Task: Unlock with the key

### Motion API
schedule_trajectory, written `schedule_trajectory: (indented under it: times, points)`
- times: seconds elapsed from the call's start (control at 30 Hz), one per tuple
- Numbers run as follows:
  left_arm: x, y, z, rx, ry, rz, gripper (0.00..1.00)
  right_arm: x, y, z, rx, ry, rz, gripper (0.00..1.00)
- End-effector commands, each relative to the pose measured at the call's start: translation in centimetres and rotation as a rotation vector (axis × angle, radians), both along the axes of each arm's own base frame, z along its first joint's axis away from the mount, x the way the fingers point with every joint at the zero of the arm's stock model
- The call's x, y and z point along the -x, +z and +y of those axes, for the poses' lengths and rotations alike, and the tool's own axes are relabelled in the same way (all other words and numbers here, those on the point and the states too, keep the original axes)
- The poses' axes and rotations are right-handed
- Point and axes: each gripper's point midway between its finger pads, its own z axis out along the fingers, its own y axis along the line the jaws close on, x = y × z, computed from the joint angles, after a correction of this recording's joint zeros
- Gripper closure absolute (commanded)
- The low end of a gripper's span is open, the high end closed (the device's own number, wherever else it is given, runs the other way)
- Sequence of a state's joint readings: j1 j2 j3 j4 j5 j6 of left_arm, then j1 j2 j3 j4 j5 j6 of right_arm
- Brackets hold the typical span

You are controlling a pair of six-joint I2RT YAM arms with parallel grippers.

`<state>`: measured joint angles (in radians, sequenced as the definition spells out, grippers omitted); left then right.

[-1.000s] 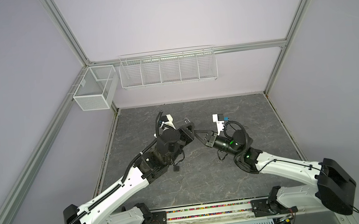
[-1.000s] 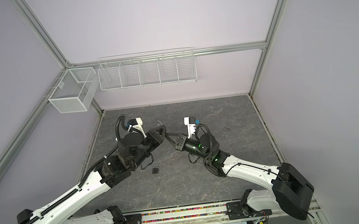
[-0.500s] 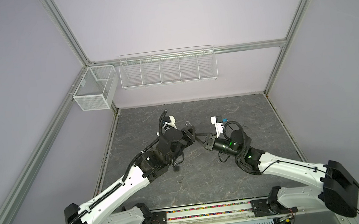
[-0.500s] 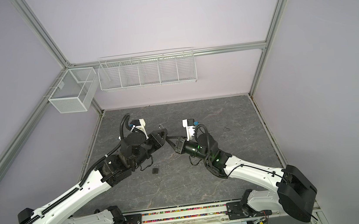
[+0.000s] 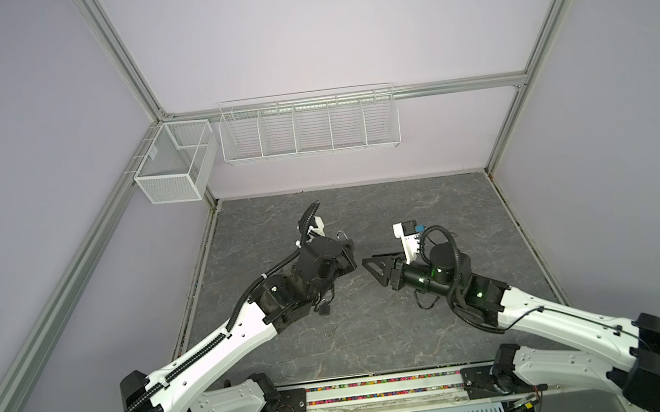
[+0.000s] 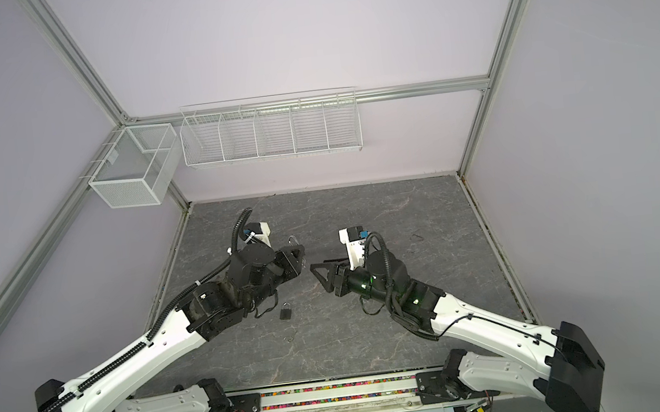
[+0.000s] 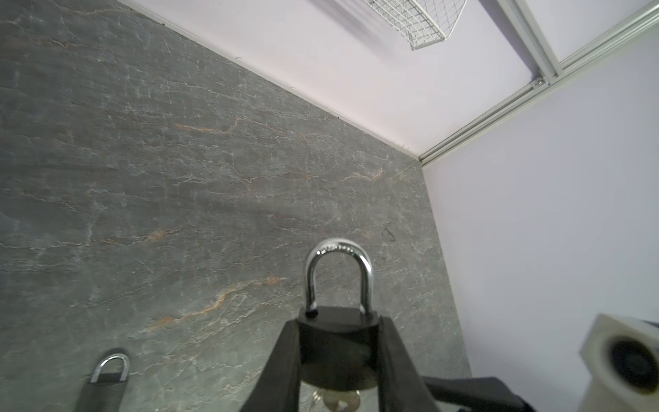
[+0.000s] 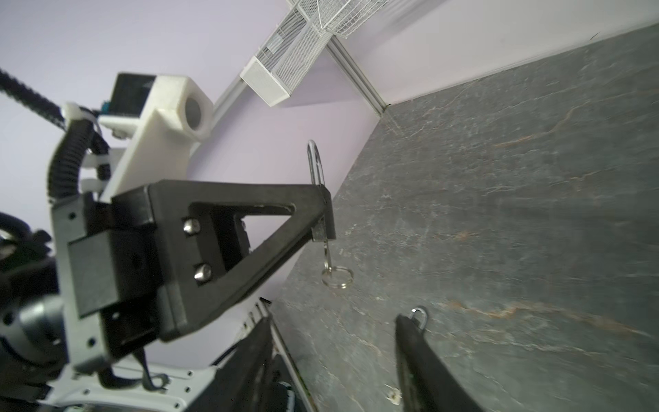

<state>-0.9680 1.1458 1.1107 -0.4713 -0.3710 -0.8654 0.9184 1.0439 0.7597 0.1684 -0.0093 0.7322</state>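
Over the grey stone-look table (image 5: 403,207), both arms reach inward, their claws facing with a gap between. The left claw (image 7: 338,326) is clamped on the padlock (image 7: 337,344), with the key (image 8: 327,254) stuck in its base. The right claw (image 8: 335,331) stands open and empty.

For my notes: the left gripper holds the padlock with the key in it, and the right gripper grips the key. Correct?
No: the right gripper is open, clear of the key, as the right wrist view shows. The rest holds.
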Motion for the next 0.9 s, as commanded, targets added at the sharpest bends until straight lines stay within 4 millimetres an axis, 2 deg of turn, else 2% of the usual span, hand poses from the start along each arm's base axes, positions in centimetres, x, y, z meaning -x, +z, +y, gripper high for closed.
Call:
schedule_trajectory:
  times: [0.0, 0.23, 0.43, 0.5, 0.67, 0.87]
  points:
    - [0.0, -0.8, 0.8, -0.136, -0.044, -0.066, 1.00, 0.1, 0.4, -2.1, 0.153, -0.039, -0.036, 0.29]
    - [0.5, -3.4, 0.6, -0.286, -0.197, -0.260, 1.00, -0.1, 0.2, -4.0, 0.384, -0.015, 0.019, 0.08]
    - [1.4, -4.1, 0.0, -0.308, -0.301, -0.473, 1.00, -0.8, -1.0, -3.7, 0.549, 0.050, 0.057, 0.04]
    - [1.7, -4.4, -0.3, -0.325, -0.340, -0.516, 1.00, -0.9, -1.2, -2.8, 0.580, 0.103, 0.058, 0.01]
    - [1.9, -4.7, -1.1, -0.350, -0.391, -0.567, 1.00, -2.3, -1.8, -1.0, 0.659, 0.155, 0.066, 0.00]
    - [2.3, -5.0, -1.7, -0.347, -0.429, -0.609, 1.00, -4.5, -2.6, -0.3, 0.731, 0.132, 0.082, 0.02]
